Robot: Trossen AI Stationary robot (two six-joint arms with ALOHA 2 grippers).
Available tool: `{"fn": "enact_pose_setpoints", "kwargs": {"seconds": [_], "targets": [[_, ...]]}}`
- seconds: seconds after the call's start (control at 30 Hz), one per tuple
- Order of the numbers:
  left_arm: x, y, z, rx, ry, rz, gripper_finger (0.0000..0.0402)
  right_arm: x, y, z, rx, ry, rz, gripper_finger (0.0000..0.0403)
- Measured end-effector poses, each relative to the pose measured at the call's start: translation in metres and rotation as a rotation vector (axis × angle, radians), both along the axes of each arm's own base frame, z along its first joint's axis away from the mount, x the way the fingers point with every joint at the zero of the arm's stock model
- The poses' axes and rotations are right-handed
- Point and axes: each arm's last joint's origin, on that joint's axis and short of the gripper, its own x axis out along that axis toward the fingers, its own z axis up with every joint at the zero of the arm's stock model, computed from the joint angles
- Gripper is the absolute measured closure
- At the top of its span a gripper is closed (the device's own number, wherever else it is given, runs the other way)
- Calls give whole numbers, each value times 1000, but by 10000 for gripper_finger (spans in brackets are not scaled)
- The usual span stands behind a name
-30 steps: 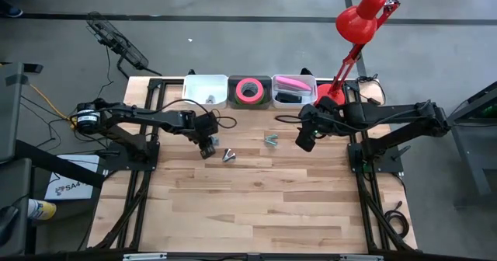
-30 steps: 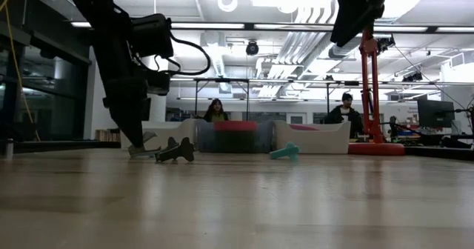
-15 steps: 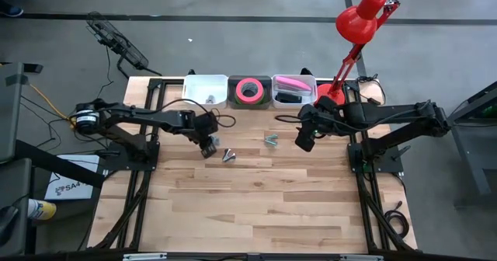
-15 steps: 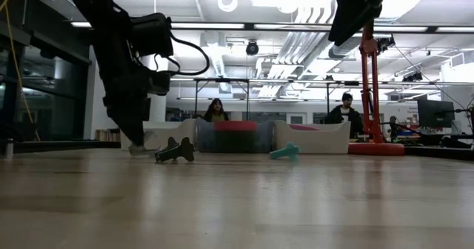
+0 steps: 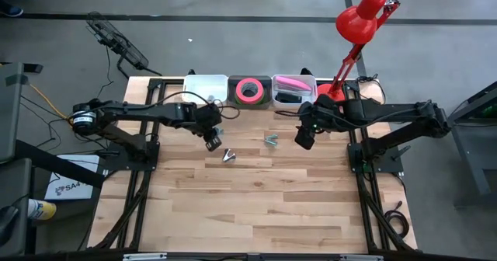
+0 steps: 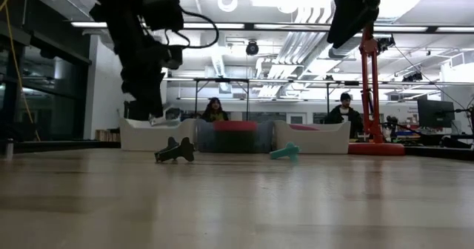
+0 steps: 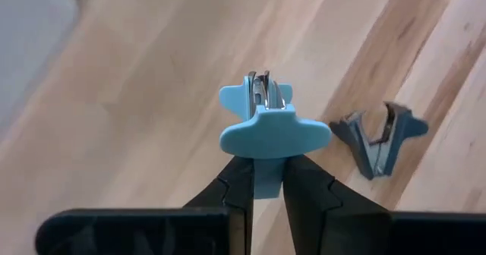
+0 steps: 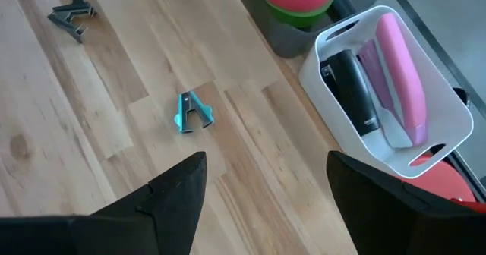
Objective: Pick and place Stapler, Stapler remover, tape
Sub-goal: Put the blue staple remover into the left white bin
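A red desk lamp stands at the pale wooden bench's far right corner; two people sit beyond.

Two dark jointed arms, black looping cables, left tool with notched black fingers

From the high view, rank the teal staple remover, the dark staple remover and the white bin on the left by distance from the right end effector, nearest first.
From the right end effector:
1. Teal staple remover, just to its left on the table.
2. Dark staple remover, farther left, near the left end effector.
3. White bin, far left along the back edge.
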Motion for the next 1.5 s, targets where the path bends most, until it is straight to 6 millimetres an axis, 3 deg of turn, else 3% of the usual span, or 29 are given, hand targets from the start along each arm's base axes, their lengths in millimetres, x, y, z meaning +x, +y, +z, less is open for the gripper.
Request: {"fn": "enact_pose_setpoints", "kwargs": {"seconds": [0.23, 0.67, 1.1, 1.5], "targets": [[0, 20, 23, 48, 7, 69, 360, 2, -6, 1, 15, -18, 16, 139], [-23, 92, 56, 75, -86, 376, 360, 3, -17, 2, 8, -31, -7, 139], [-63, 155, 36, 17, -36, 654, 360, 4, -48, 7, 6, -133, -158, 139], [-62, 183, 7, -27, -14, 698, 360, 1, -61, 8, 31, -176, -264, 139]]}}
